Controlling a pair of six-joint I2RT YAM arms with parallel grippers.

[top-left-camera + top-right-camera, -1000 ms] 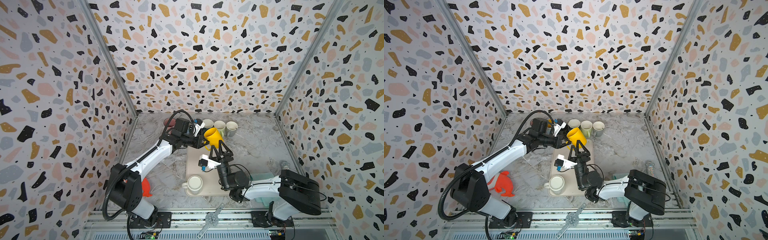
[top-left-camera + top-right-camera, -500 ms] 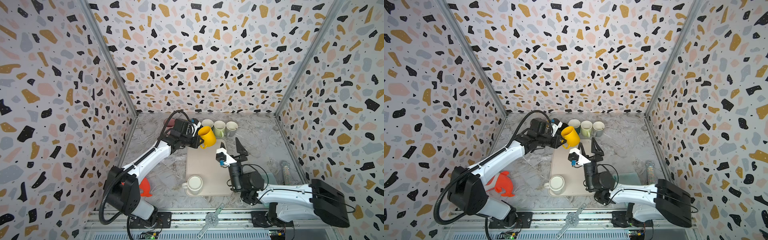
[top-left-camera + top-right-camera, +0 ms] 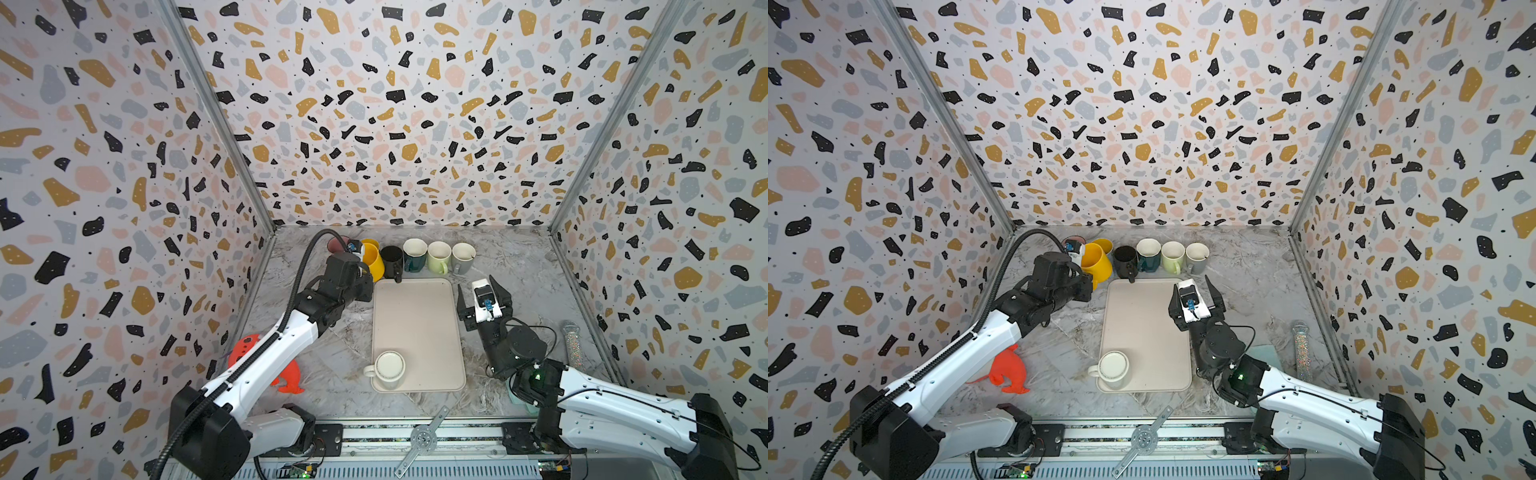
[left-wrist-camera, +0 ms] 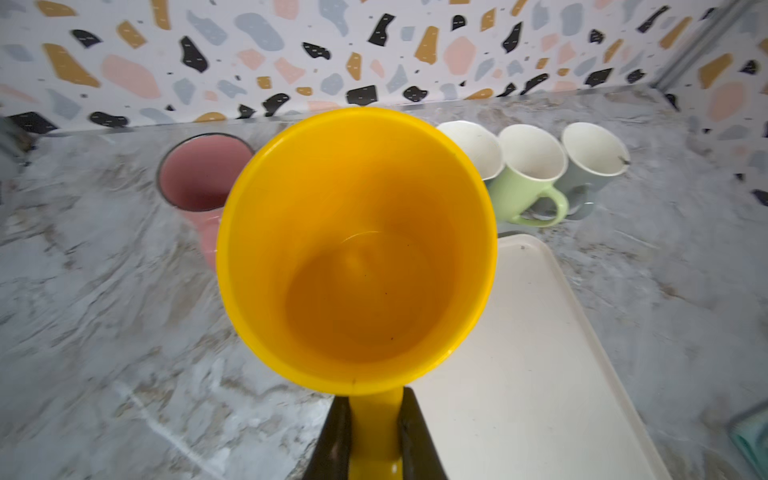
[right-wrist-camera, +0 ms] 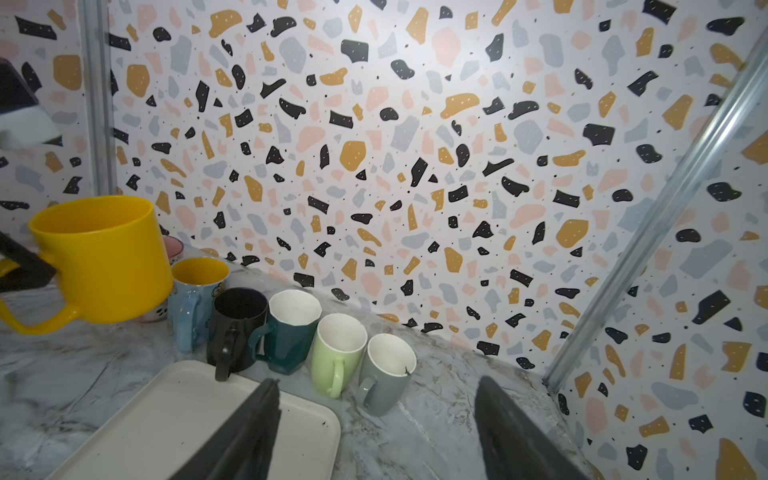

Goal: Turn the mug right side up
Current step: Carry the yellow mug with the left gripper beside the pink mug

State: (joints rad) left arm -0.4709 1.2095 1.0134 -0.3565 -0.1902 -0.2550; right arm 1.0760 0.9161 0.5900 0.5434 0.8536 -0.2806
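The yellow mug [image 3: 372, 259] [image 3: 1096, 259] is mouth up, slightly tilted, at the back left end of the mug row. My left gripper [image 4: 376, 409] is shut on its handle [image 4: 376, 432], and the empty inside [image 4: 357, 257] faces the wrist camera. In the right wrist view the yellow mug [image 5: 99, 257] hangs well above the table, in front of a pink mug and a blue one. My right gripper [image 3: 476, 283] [image 5: 376, 386] stands open and empty, right of the tray's far end.
A cream tray [image 3: 415, 316] lies mid-table with a cream mug [image 3: 390, 366] at its near end, seemingly base up. Black [image 3: 391, 257], teal [image 3: 414, 253], green [image 3: 439, 254] and grey [image 3: 462, 255] mugs line the back. An orange toy [image 3: 286, 374] lies left, a glitter microphone [image 3: 572, 345] right.
The left gripper carried the yellow mug from above the tray back and left to the mug row, bringing it nearly upright. The right gripper drew away to the right of the tray.
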